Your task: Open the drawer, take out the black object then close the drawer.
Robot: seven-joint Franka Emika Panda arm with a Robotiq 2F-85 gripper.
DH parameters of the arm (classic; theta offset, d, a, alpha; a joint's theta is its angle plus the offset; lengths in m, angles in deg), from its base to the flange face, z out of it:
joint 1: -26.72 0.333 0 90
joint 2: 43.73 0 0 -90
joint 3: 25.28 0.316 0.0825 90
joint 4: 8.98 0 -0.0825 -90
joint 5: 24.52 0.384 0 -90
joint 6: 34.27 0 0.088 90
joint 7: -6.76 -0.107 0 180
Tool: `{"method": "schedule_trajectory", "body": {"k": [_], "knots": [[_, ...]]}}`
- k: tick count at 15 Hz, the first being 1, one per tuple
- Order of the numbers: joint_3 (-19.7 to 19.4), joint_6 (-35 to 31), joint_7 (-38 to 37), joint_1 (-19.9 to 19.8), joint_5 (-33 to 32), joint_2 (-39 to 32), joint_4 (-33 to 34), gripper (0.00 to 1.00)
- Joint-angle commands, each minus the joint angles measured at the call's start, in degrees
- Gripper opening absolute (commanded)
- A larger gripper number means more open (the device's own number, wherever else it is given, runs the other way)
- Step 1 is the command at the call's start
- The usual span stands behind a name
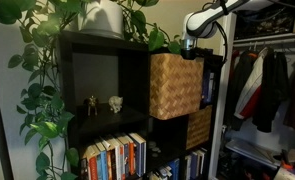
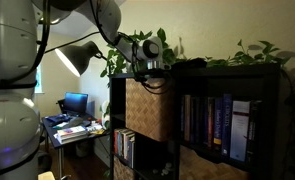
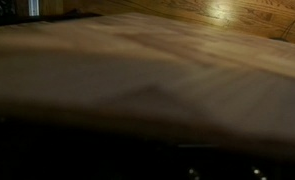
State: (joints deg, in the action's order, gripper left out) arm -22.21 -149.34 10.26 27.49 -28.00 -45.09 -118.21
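Wicker drawer (image 1: pixel 175 85), a light tan woven bin, sits in an upper cubby of the black shelf unit (image 1: pixel 77 45) and fills that cubby's width. In both exterior views its front face seems to stand a little forward of the shelf frame. The claw (image 1: pixel 192 45) is at the drawer's top edge, right by the rim, with the arm reaching in from above. From the opposite side the claw (image 2: pixel 155 68) again sits on top of the drawer (image 2: pixel 150 108). I cannot tell whether its fingers are spread or closed, nor whether they grip the rim.

The wrist view is blurred. A pale tan surface fills most of it and a dark band runs along the bottom.

A darker woven basket (image 1: pixel 199 127) occupies the cubby diagonally below the drawer. Two small figurines (image 1: pixel 103 102) stand in the open cubby beside the drawer, and a row of books (image 1: pixel 115 157) lines the shelf beneath them. Leafy vines (image 1: pixel 42 90) trail from the top of the unit. Clothes (image 1: pixel 267 85) hang beside it. More books (image 2: pixel 222 120) stand just beside the drawer, and a monitor (image 2: pixel 77 102) glows in the background.
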Motion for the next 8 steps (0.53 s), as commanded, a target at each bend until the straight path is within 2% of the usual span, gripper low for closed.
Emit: {"method": "schedule_trajectory", "body": {"k": [1,4,5,8], "knots": [[-0.19,3.59,0.82,0.70,-1.94,-2.12,3.12,1.00],[0.05,6.39,0.90,0.87,-2.22,-3.27,5.24,0.86],[0.13,6.96,0.83,1.00,-2.53,-3.75,5.94,0.88],[0.21,8.15,1.06,1.26,-2.53,-4.48,7.00,0.85]]}}
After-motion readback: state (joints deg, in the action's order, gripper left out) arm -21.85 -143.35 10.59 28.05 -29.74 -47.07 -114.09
